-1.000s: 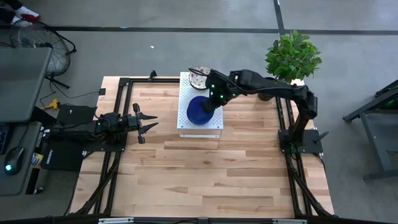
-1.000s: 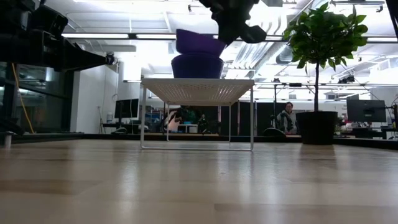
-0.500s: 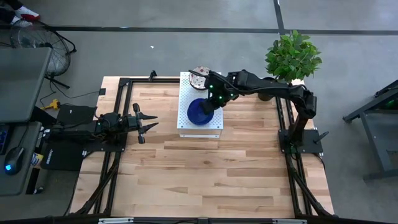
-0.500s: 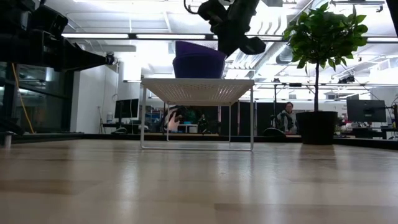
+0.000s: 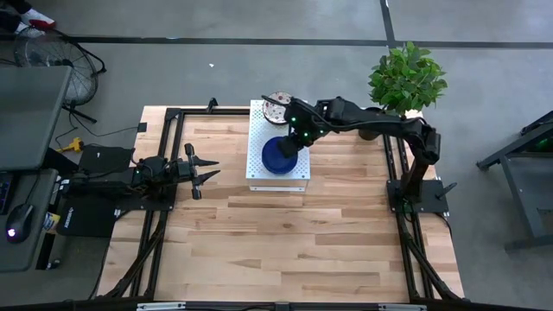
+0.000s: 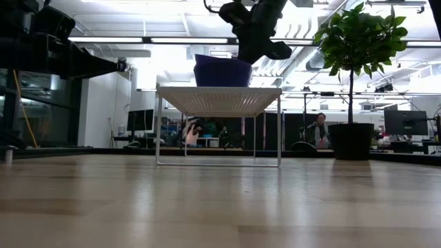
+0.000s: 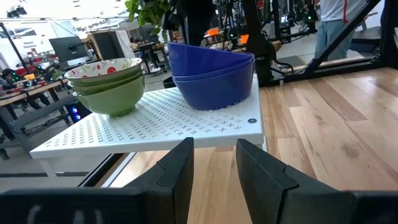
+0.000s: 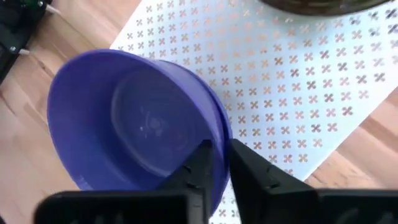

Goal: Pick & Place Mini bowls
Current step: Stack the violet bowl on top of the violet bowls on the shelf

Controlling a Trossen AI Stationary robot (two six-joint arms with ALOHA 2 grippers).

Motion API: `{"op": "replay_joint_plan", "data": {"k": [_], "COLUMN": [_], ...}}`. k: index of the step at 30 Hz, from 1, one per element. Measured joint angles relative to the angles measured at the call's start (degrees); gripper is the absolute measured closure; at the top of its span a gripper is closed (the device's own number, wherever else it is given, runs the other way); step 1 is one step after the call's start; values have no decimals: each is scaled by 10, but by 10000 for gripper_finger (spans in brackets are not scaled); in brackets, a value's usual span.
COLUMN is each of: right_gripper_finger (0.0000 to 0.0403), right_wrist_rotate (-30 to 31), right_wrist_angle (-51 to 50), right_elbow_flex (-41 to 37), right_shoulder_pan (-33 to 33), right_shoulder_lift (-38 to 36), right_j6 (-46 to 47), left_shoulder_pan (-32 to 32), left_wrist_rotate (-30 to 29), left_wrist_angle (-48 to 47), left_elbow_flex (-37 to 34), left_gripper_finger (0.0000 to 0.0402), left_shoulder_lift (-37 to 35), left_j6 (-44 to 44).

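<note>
A nested stack of glossy blue mini bowls [image 5: 276, 156] [image 6: 221, 71] [image 7: 211, 73] stands on the near part of a white perforated stand [image 5: 257, 175]. A stack of floral bowls [image 5: 277, 104] [image 7: 106, 84], green outside, sits on the stand's far part. My right gripper [image 5: 298, 141] [image 8: 219, 144] reaches over the stand from the right and is starting to open on the top blue bowl [image 8: 134, 127]. My left gripper [image 5: 210, 174] [image 7: 214, 146] waits open, level, left of the stand. My right gripper is letting go of the top blue bowl at its rim [image 8: 212, 117], on the side toward the table's right. One finger [image 8: 202, 163] is inside the bowl and the other [image 8: 249, 174] outside. The fingers slant down from above. The bowl sits tilted in the blue bowl below it.
A potted plant [image 5: 406, 78] [image 6: 355, 41] stands at the table's far right corner. Black frame rails [image 5: 164, 147] run along the table's left and right sides. Bare wooden tabletop [image 5: 294, 242] lies near the stand's front. A person [image 6: 318, 127] sits in the room behind.
My right gripper has come down toward the stand, carrying the top blue bowl. The bowl was lifted and tilted above the lower blue one; now it sits lower, still tilted, partly inside it.
</note>
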Motion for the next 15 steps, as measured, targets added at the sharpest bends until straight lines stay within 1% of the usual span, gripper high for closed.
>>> {"op": "replay_joint_plan", "data": {"k": [6,10,12,15], "right_gripper_finger": [302,270,261,257], "right_wrist_rotate": [27,49,79,120], "right_wrist_angle": [-2,12,18,34], "right_elbow_flex": [1,1,1,1], "right_shoulder_pan": [7,21,38,74], "right_shoulder_lift": [-18,-40,-56,-78], "right_j6": [-18,-51,-83,-163], "left_shoulder_pan": [0,0,0,0], "left_wrist_rotate": [0,1,1,1], "left_wrist_angle": [0,0,0,0], "left_elbow_flex": [0,0,0,0], "left_gripper_finger": [284,284,284,284], "left_shoulder_lift": [0,0,0,0], "left_j6": [0,0,0,0]}}
